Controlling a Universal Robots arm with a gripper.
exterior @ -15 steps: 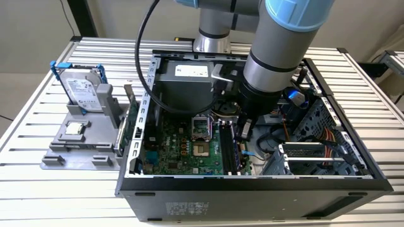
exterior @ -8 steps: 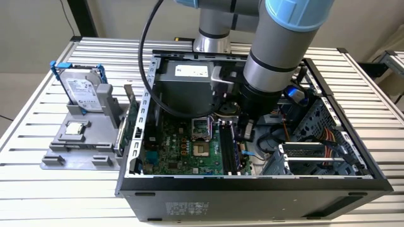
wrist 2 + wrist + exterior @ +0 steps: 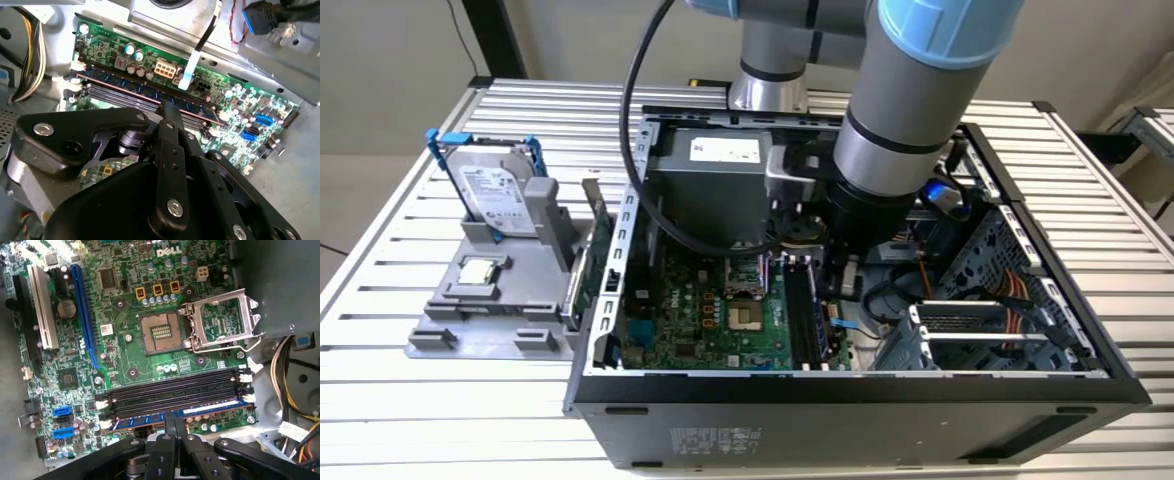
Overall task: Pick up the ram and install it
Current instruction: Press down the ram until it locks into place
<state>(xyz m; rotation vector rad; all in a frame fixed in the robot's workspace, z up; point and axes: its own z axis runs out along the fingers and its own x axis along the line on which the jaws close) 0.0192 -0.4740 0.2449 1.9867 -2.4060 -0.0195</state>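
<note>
The ram (image 3: pixel 210 411) is a long bluish stick standing in the outermost of the black memory slots (image 3: pixel 175 390) on the green motherboard (image 3: pixel 125 355). In the second wrist view the ram (image 3: pixel 120 85) runs along the board's edge. My gripper (image 3: pixel 175 421) is shut, its two black fingers pressed together. The fingertips (image 3: pixel 166 107) rest on the ram's top edge near its middle, and I cannot tell whether they pinch it. In the exterior view the gripper (image 3: pixel 845 285) reaches down into the open computer case (image 3: pixel 854 385).
The CPU socket (image 3: pixel 160 332) lies open with its metal frame (image 3: pixel 220 320) lifted. Cable bundles (image 3: pixel 295 370) hang close beside the slots. Outside the case, a grey fixture (image 3: pixel 480 300) holds a hard drive (image 3: pixel 496 195), a small silver chip (image 3: pixel 480 270) and a green card (image 3: pixel 594 235).
</note>
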